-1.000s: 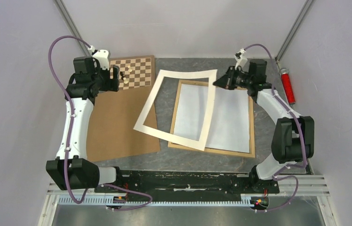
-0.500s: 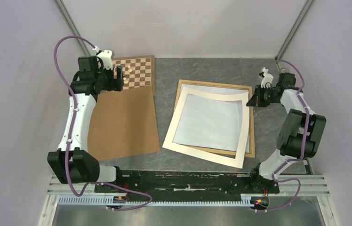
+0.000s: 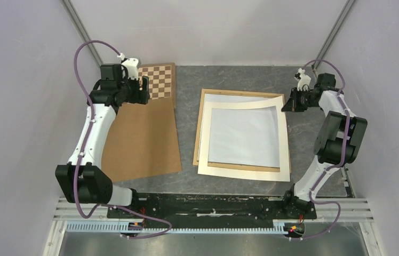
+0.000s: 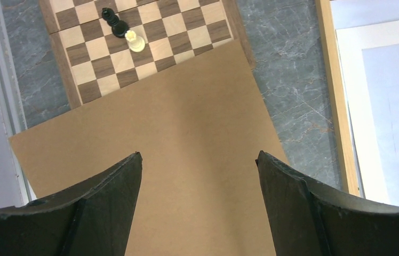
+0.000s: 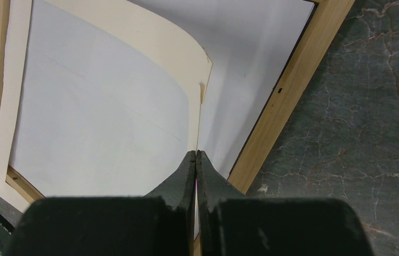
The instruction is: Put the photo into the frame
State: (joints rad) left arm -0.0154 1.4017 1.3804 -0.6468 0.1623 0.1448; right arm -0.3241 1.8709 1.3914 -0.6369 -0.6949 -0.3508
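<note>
Left claw (image 4: 199, 156): upper left of the top view, fingers spread wide with nothing between them, hanging over the far edge of the backing board where it meets the chessboard.
Chessboard (image 3: 161, 80): upper left, flat on the table (image 3: 186, 101); its near edge is tucked under the backing board.
Chess pieces: a black piece (image 4: 113, 22) and a white piece (image 4: 135, 41) stand upright, just beside each other, on the board in the left wrist view.
Backing board (image 3: 141, 136): plain brown, lying flat at left of centre, well apart from the frame, with grey table showing between them.
Frame (image 5: 293, 90): light wood, flat on the table at right of centre in the top view.
White sheet (image 3: 245, 136): lies inside the frame and fills most of its opening.
Cream mat (image 3: 240, 173): a window mat over the sheet and frame, slightly askew; its lower strip hangs past the frame's near rail, and its upper right corner curls up off the frame.
Right claw (image 5: 196, 154): upper right of the top view, at the frame's far right corner, fingers pressed together on the raised edge of the cream mat.
</note>
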